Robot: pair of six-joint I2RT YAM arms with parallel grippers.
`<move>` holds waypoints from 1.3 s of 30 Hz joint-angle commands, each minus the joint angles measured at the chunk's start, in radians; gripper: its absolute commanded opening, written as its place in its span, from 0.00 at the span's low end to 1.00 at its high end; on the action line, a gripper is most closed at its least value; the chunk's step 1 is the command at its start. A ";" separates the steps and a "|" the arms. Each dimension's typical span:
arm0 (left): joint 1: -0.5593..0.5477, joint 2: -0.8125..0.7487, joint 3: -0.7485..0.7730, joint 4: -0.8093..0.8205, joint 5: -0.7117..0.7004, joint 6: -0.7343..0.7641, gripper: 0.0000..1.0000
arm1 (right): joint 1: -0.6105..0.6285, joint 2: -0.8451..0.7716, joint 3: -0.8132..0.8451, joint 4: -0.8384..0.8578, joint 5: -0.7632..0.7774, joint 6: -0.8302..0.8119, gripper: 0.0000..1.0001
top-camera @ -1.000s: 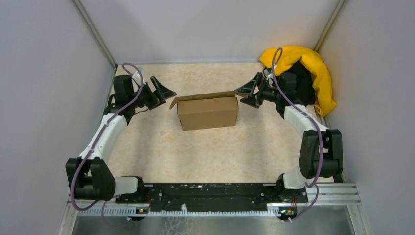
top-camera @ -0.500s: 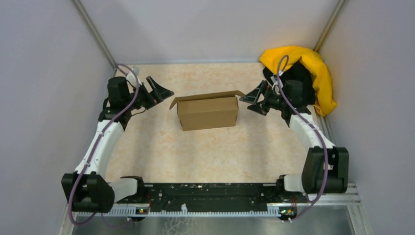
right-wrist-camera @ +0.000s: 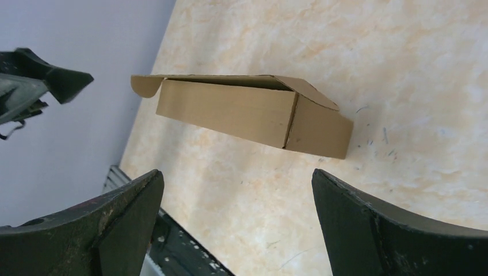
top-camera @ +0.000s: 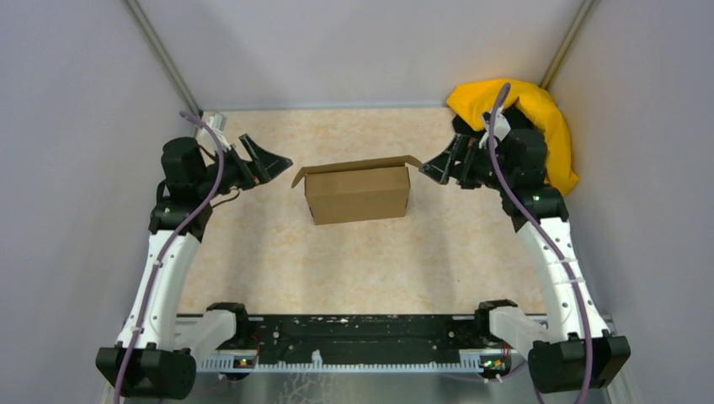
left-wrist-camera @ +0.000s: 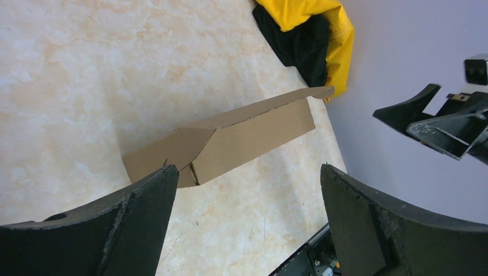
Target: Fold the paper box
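Pale beige marbled tabletop (top-camera: 337, 261) fills the floor of a booth with plain grey walls. On it, midway between the left and right edges and nearer the far edge than the near one, stands the plain brown cardboard paper box (top-camera: 358, 194). It is already a long, low rectangular box resting on its base, long sides parallel to the far edge. Its lid panel lies along the top, slightly lifted rather than tucked flat, and a small rounded ear of card sticks out past each upper end. The left wrist view shows the end face nearest that arm made of overlapping flaps with a short slit between them; the right wrist view shows the opposite end face closed and smooth.

Beside the box's left end hangs the left gripper (top-camera: 271, 166), its black fingers spread wide, holding nothing and clear of the card. The right gripper (top-camera: 434, 172) hangs beside the right end, likewise spread wide, empty and not touching the box.

Behind the right arm, in the tabletop's far right corner, lies a crumpled yellow-and-black cloth heap (top-camera: 539, 109), well apart from the box.
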 commanded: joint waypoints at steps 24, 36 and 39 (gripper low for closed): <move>-0.273 -0.043 -0.040 0.153 -0.365 0.267 0.99 | 0.270 -0.027 -0.044 0.086 0.467 -0.330 0.62; -0.516 0.043 0.102 0.147 -0.818 0.476 0.99 | 0.325 -0.045 -0.074 0.286 0.544 -0.475 0.99; -0.517 0.091 0.153 0.102 -0.825 0.498 0.99 | 0.325 -0.015 -0.067 0.313 0.532 -0.511 0.99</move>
